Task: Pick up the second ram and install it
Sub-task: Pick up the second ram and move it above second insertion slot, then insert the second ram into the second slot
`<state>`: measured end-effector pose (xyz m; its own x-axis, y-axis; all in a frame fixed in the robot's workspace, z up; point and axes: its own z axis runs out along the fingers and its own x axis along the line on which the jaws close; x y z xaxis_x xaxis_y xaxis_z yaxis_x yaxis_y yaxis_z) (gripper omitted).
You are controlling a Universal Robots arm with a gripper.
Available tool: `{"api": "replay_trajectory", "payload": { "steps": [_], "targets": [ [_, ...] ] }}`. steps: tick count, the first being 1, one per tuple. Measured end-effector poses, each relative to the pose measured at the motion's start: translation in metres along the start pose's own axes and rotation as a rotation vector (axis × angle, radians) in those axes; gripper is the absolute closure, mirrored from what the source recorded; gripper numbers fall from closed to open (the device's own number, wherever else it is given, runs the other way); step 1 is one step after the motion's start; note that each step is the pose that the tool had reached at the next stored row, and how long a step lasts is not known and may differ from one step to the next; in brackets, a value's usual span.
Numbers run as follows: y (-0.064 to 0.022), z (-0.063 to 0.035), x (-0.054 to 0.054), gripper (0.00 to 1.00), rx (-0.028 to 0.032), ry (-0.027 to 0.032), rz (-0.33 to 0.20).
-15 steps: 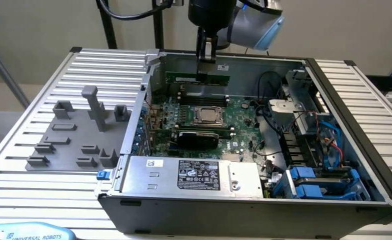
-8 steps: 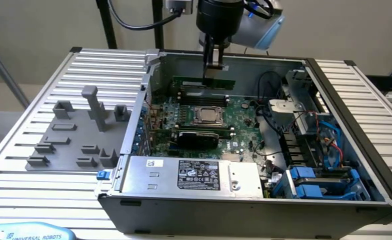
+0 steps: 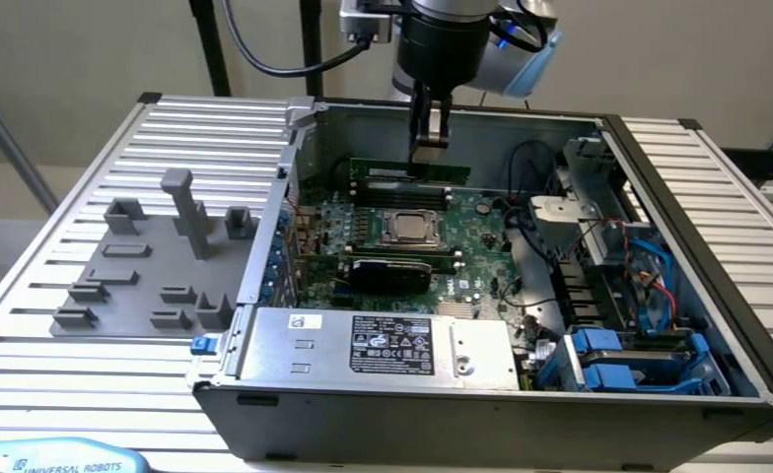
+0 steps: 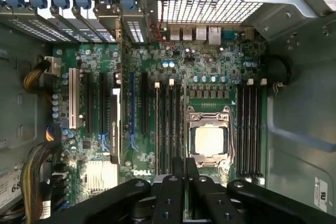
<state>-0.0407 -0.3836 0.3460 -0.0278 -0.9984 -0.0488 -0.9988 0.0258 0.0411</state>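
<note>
At the exterior view's left, a grey fixture [image 3: 150,271] sits on the slatted table [image 3: 44,246]; just to its right stands the open case [image 3: 492,414], the board [image 3: 472,246] lying flat inside; the gripper [image 3: 426,153] reaches down over the far slots [image 3: 406,189], its jaws pressed nearly together; in the wrist view its fingers [image 4: 179,169] lie side by side above the board; the green ram [image 3: 386,170] stands lengthwise right at the fingertips, beyond the CPU [image 3: 406,229]; whether the jaws pinch it I cannot tell; furthest right, blue caddies [image 3: 610,360] fill the case's near corner.
</note>
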Motion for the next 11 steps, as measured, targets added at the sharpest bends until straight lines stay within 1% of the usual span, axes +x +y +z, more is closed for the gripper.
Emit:
{"api": "replay_trajectory", "payload": {
  "steps": [2, 4, 11],
  "targets": [
    [0.0, 0.0, 0.0, 0.87, 0.0, 0.0004, 0.0],
    [-0.0001, 0.0001, 0.0, 0.87, 0.0001, 0.0029, 0.0],
    [-0.0001, 0.0001, 0.0, 0.87, 0.0002, 0.0048, 0.0]
  ]
}}
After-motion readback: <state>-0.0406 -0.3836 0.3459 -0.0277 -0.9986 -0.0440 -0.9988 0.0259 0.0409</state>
